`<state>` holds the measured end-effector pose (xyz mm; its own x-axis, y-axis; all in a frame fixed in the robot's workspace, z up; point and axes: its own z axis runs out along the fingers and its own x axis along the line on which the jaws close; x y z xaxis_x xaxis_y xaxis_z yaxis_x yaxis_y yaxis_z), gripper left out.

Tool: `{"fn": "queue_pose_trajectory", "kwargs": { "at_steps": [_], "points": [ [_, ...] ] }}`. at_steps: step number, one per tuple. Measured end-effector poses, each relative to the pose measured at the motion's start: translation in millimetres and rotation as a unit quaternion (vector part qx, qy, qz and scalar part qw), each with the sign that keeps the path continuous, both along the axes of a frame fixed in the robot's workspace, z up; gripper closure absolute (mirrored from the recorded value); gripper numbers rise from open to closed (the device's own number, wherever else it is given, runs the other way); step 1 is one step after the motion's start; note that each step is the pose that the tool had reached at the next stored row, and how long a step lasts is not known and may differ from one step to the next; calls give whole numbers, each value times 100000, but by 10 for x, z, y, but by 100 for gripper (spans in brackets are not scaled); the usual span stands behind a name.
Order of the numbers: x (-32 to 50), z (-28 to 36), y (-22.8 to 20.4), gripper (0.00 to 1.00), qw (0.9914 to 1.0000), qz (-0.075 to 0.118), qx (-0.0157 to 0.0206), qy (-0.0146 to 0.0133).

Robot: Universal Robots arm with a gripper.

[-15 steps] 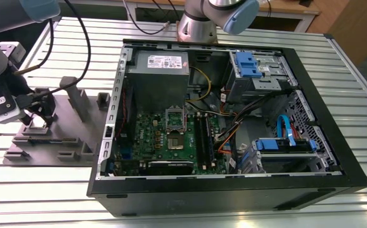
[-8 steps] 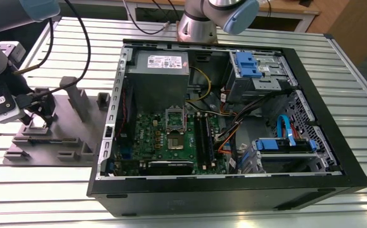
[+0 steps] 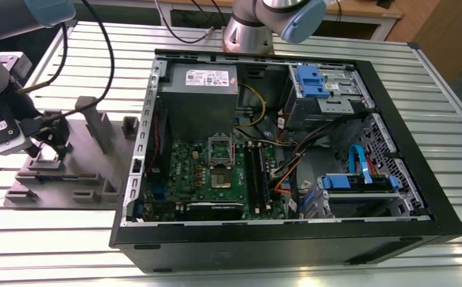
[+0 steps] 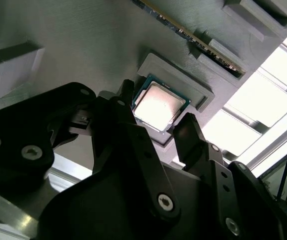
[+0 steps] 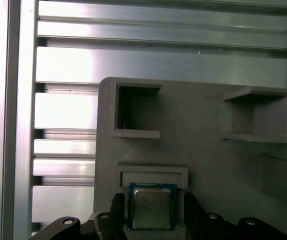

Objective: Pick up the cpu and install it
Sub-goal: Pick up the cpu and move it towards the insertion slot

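Slatted metal table (image 3: 47, 251), grey fixture (image 5: 193, 125), cpu (image 5: 152, 209)

cpu (image 5: 152, 209) is showing a silver-grey lid, blue-green rim. Claw (image 5: 152, 202) is reading black, holder (image 5: 198, 115) plain matte grey. Motherboard (image 3: 184, 156) is showing green, case (image 3: 294, 248) black, surface (image 3: 438, 78) striped silver slats.

Exterior view high and oblique over the open computer case (image 3: 278, 245); both wrist views close above the cpu (image 4: 158, 106) (image 5: 152, 209).
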<state>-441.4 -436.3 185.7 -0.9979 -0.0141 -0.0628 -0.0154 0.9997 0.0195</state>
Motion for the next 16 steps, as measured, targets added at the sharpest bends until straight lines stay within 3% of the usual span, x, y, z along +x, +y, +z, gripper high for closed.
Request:
{"fn": "queue_pose_trajectory", "kwargs": {
  "at_steps": [9,16],
  "points": [
    [0,-2,0,41,99963,2738,4,-9],
    [-8,-9,-1,41,99960,2812,9,-11]
  ]
}}
